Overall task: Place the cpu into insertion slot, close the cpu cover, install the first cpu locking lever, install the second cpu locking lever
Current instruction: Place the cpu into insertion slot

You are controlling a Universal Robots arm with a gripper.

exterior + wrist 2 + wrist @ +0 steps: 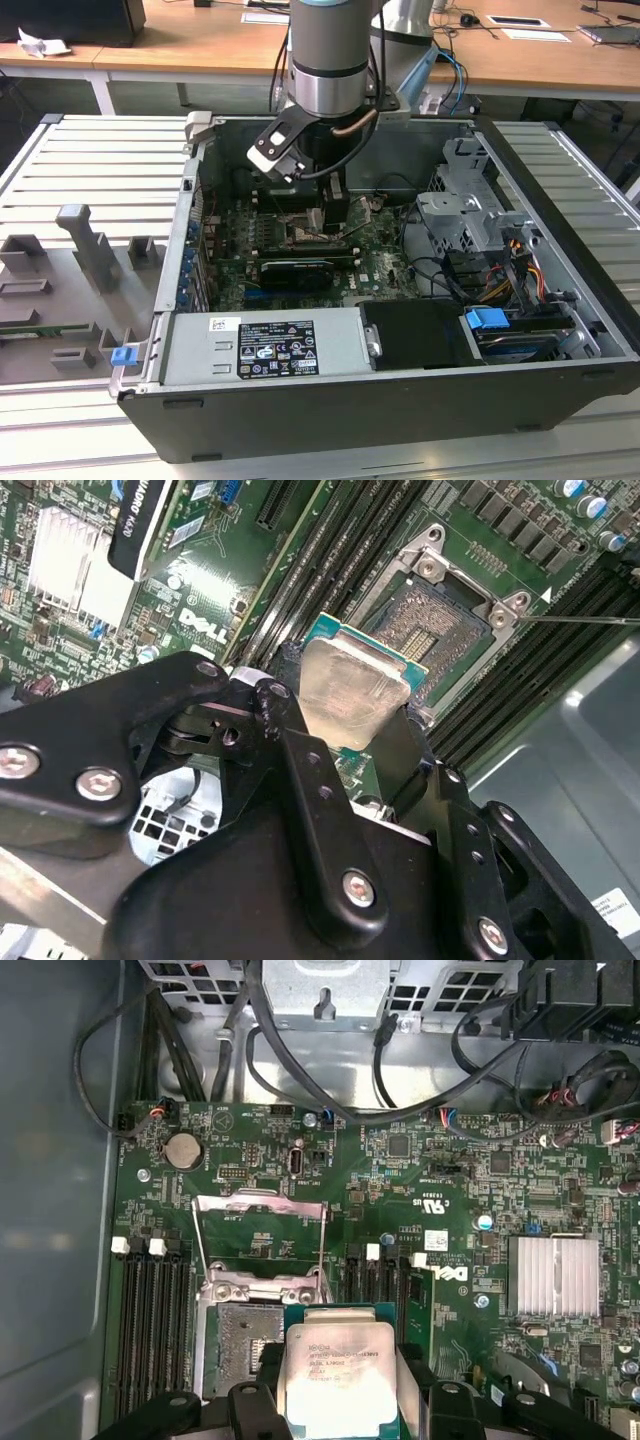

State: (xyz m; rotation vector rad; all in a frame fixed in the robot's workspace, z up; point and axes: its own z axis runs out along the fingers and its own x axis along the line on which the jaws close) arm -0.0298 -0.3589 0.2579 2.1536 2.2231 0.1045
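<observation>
The gripper (348, 715) pinches the cpu (352, 680) between its two black fingers (405, 745), one on each side of the chip, with the pale metal face up. The cpu hangs just above the board, close beside the insertion slot (435, 620), and is not yet in it. The dark pin field of the slot lies uncovered. Behind the slot, in the first wrist view, the cpu cover (260, 1203) is folded open. Long black memory slots (150, 1310) run on both sides. All this sits on the green board (420, 1180) inside the open computer case (400, 400), and wooden desks (200, 40) stand behind.
</observation>
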